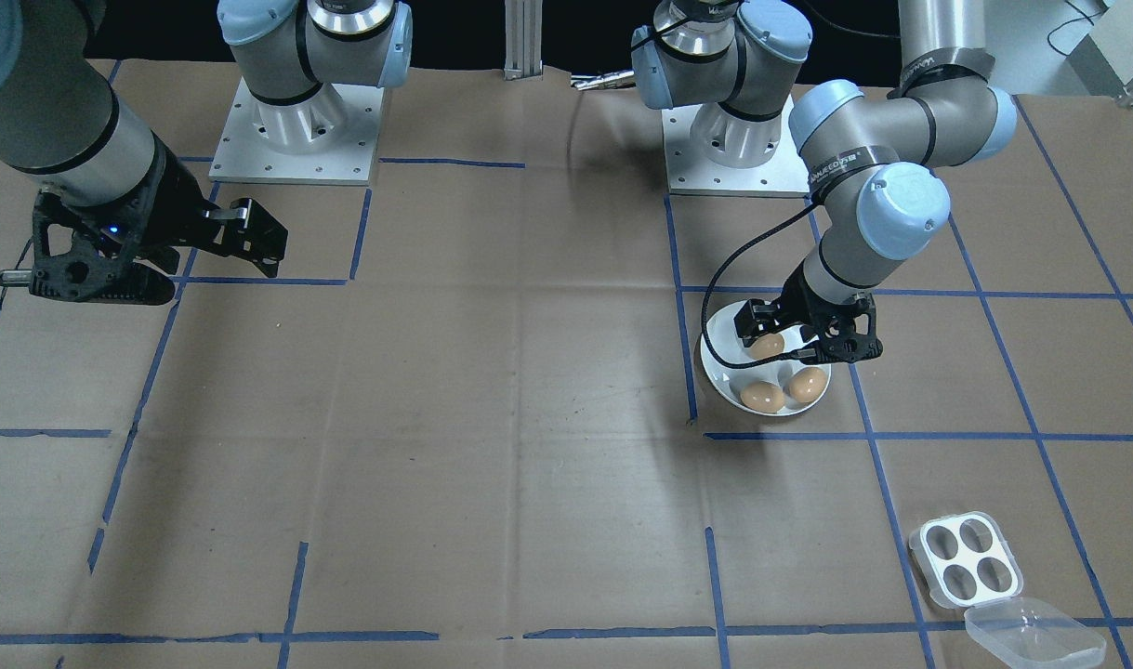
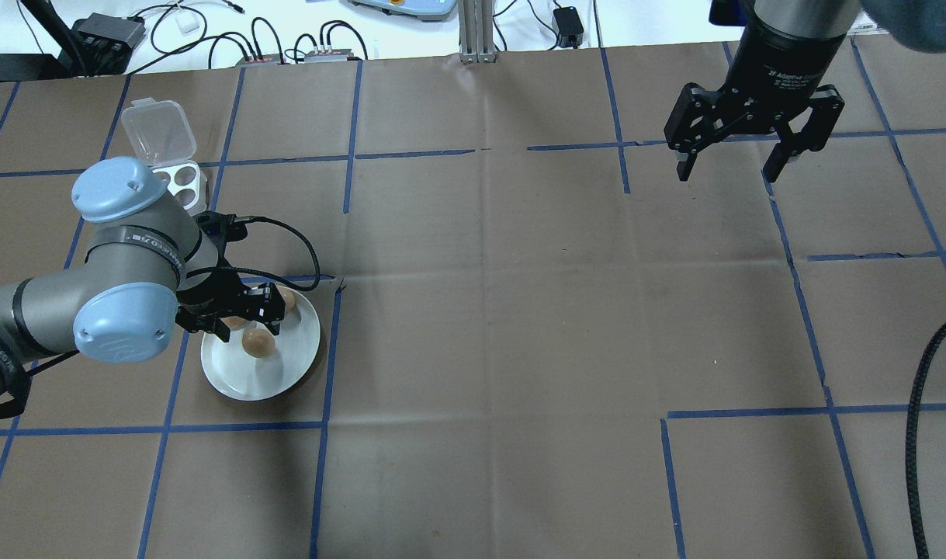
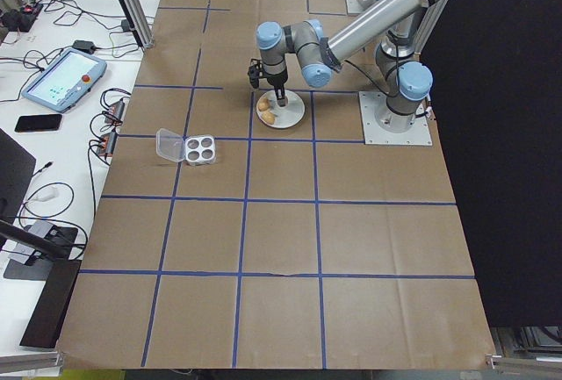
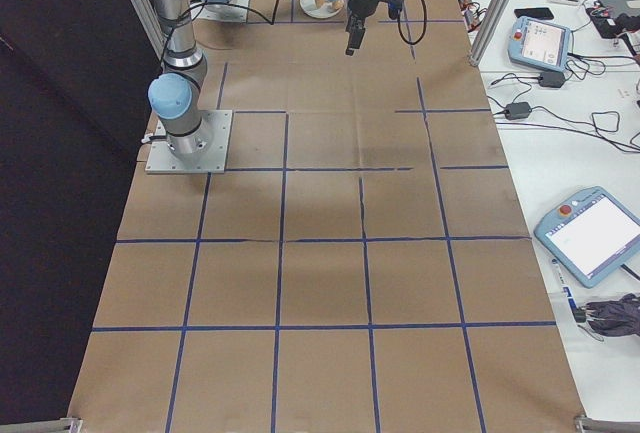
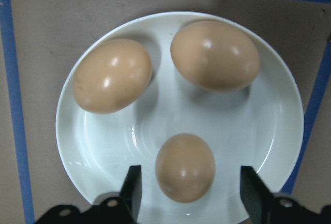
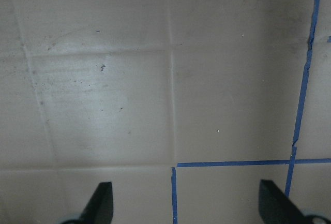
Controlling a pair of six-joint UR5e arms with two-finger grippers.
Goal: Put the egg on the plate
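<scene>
Three brown eggs lie on the white plate (image 5: 282,131), the smallest-looking egg (image 5: 185,167) between the spread fingers of the left gripper (image 5: 189,193), which hangs just above without touching it. The right gripper (image 2: 727,161), jaws apart, holds nothing over bare paper well across the table (image 2: 480,326).

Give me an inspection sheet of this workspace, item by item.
Surface: brown paper with blue tape grid.
Job's things: plate holds three eggs; the nearest egg lies between the left claw's fingers, free of both.
Clutter: empty four-hole tray, lid open, apart from the plate.
Grippers: left claw open, low over the plate; right claw open, empty, raised above bare paper.
Cables: black cable loops along the left wrist.
Surroundings: pendants, a phone and wires on side benches.
</scene>
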